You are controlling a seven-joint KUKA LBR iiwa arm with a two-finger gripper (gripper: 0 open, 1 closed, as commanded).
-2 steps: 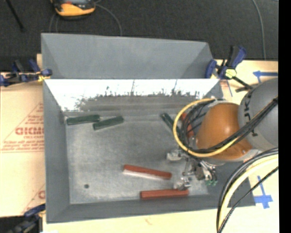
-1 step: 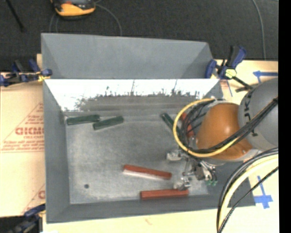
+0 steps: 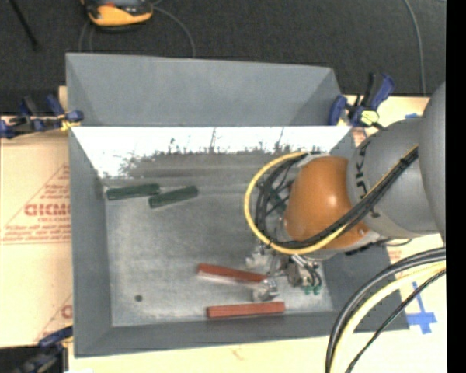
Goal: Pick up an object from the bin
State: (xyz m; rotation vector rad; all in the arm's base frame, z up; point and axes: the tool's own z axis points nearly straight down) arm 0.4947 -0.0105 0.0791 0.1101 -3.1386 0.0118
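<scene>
At the lower centre of the bin (image 3: 179,239), the gripper (image 3: 268,284), its spread impossible to tell, sits at the right end of a slanted red-brown stick (image 3: 225,273); gripped so off-centre, it could swing and drop.

We are reading one fragment of dark lettering, seemingly "UK", running sideways on the robot's grey arm housing (image 3: 363,169). It is sitting up and to the right of the gripper (image 3: 283,282), just beside the orange cover (image 3: 318,196). We are not making out further letters there.
</scene>
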